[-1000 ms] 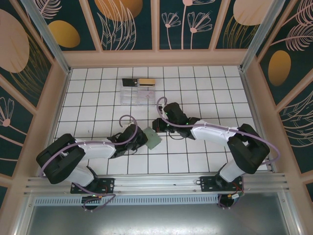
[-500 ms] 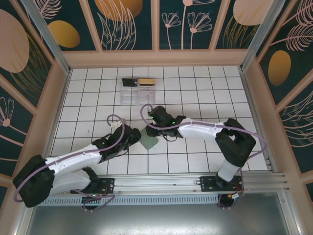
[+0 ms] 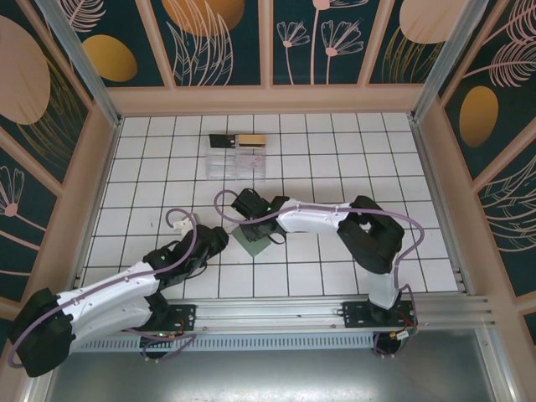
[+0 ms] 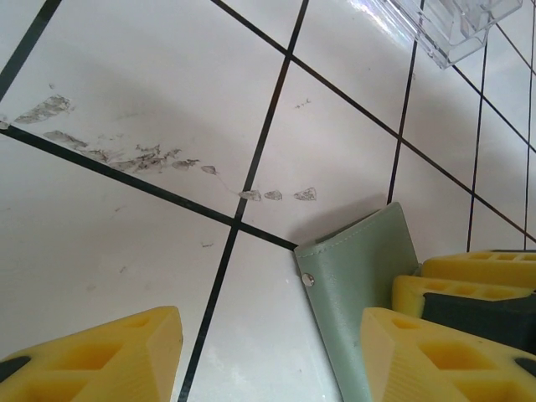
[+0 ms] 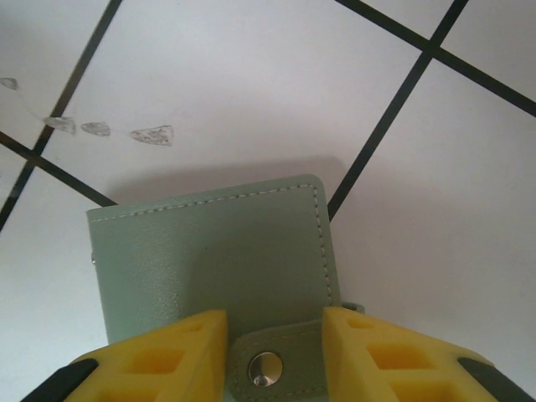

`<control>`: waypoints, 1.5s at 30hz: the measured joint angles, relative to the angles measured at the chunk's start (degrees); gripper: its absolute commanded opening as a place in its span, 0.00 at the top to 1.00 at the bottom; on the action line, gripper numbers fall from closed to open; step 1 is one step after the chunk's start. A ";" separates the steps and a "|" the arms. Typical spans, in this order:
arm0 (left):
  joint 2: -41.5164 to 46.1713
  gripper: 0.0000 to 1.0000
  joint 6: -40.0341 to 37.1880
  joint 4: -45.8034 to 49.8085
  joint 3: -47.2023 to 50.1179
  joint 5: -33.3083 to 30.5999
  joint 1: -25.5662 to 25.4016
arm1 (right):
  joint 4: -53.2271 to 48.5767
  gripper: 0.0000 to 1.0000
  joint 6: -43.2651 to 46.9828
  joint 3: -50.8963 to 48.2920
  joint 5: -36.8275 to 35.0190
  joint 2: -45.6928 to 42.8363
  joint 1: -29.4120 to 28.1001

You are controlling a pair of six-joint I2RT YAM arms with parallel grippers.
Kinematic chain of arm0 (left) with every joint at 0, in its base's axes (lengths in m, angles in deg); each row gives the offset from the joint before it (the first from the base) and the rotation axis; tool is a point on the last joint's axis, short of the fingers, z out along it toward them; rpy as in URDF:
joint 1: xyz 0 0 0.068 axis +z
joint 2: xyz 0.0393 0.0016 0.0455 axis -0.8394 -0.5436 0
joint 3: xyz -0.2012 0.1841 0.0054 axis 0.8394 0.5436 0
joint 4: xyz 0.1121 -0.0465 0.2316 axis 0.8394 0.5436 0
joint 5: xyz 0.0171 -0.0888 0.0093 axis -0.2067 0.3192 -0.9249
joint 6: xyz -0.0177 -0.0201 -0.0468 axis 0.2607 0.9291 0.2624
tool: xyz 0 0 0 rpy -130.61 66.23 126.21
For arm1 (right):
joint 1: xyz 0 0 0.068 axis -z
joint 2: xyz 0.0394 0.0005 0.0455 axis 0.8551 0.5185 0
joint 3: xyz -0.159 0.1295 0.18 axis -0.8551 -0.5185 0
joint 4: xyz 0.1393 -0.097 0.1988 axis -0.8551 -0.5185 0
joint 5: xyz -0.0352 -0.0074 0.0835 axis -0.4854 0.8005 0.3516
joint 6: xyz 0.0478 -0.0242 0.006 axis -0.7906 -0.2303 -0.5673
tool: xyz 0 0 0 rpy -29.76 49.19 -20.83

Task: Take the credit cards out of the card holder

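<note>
Both grippers have shifted leftward: the left gripper (image 4: 272, 335) is hovering with jaws wide, just beside one card holder (image 3: 254, 244). That holder is lying closed on the tiled table (image 3: 335, 167), grey-green and stitched. The right gripper (image 5: 275, 331) is straddling its snap tab (image 5: 276, 356); whether it is pinching cannot be told. One clear box (image 3: 224, 165), holding one tan card (image 3: 251, 140), is sitting well behind.

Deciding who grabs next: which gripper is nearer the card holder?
Right. The right gripper is over the card holder, straddling its snap strap. The left gripper stands open beside it, the holder's corner just inside one finger.
</note>
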 measured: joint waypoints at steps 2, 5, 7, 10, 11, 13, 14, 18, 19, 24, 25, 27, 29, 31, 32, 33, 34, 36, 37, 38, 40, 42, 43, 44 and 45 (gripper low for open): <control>0.15 0.41 0.13 -0.02 0.28 0.00 0.00 | -0.55 0.62 0.48 0.39 -0.63 0.31 -0.28; 0.15 0.41 0.15 -0.04 0.92 0.02 0.00 | -0.94 0.62 0.79 0.79 -1.14 0.85 -0.59; 0.15 0.41 0.15 -0.04 1.11 0.07 0.00 | -1.29 0.62 0.94 1.25 -1.42 1.33 -0.70; 0.11 0.41 0.15 -0.07 1.11 0.22 0.00 | -1.62 0.62 0.94 1.38 -1.90 1.36 -0.94; 0.11 0.41 0.15 -0.07 1.11 0.24 0.00 | -1.66 0.62 0.96 1.38 -2.25 1.36 -1.09; 0.11 0.41 0.15 -0.09 1.11 0.24 0.00 | -1.81 0.64 0.96 1.42 -3.08 1.36 -1.60; 0.11 0.41 0.15 -0.15 1.11 0.24 0.00 | -2.01 0.65 0.94 1.44 -3.45 1.36 -1.84; -0.17 0.41 0.13 -0.85 1.11 0.48 0.00 | -2.40 0.78 0.92 1.53 -4.37 1.36 -2.54; -0.35 0.41 0.13 -0.96 1.11 0.59 0.00 | -2.40 0.80 1.05 1.53 -4.44 1.36 -2.62; -1.31 0.43 0.07 -2.73 1.14 2.69 0.00 | -2.32 1.00 1.75 1.53 -4.90 1.31 -2.67; -1.53 0.46 0.02 -3.30 1.14 3.26 0.00 | -2.27 1.00 1.84 1.53 -4.94 1.31 -2.67; -2.12 0.53 -0.26 -5.05 1.16 4.85 0.00 | -2.23 1.00 1.77 1.51 -4.87 1.29 -2.67; -2.84 0.66 -0.28 -7.61 1.46 6.54 0.00 | -1.90 1.00 1.70 1.27 -4.63 1.14 -2.56; -4.02 0.81 0.33 -10.71 2.05 8.44 0.00 | -1.40 1.00 1.33 0.79 -3.82 0.74 -2.19; -4.96 0.88 0.42 -12.70 2.49 9.62 0.00 | -1.03 1.00 0.92 0.42 -3.17 0.46 -1.84; -6.14 0.90 0.57 -14.53 2.89 10.82 0.00 | -0.50 1.00 0.55 0.00 -2.23 0.13 -1.42; -7.32 0.95 1.09 -16.04 3.13 11.67 0.00 | -0.09 1.00 0.35 -0.35 -1.49 -0.13 -1.07; -10.54 1.00 1.42 -19.04 3.32 13.70 0.00 | 0.57 1.00 -0.24 -1.18 0.35 -0.76 -0.26; -11.74 1.00 1.68 -20.13 3.32 14.21 0.00 | 0.85 1.00 -0.63 -1.46 0.92 -0.96 0.00; -12.87 1.00 1.79 -21.20 3.32 14.97 0.00 | 1.14 1.00 -0.90 -1.68 1.49 -1.11 0.20; -14.12 1.00 1.90 -22.47 3.23 15.58 0.00 | 1.38 1.00 -1.22 -1.95 2.23 -1.27 0.35; -14.25 1.00 2.03 -23.23 2.93 15.63 0.00 | 1.68 1.00 -1.40 -2.25 2.54 -1.40 0.37; -14.25 1.00 2.05 -23.45 2.67 15.54 0.00 | 1.84 1.00 -1.49 -2.38 2.67 -1.46 0.35; -14.32 1.00 2.05 -23.89 2.25 15.50 0.00 | 2.08 1.00 -1.53 -2.56 2.73 -1.55 0.35; -14.53 1.00 2.08 -24.57 1.88 15.47 0.00 | 2.29 1.00 -1.64 -2.75 2.82 -1.62 0.37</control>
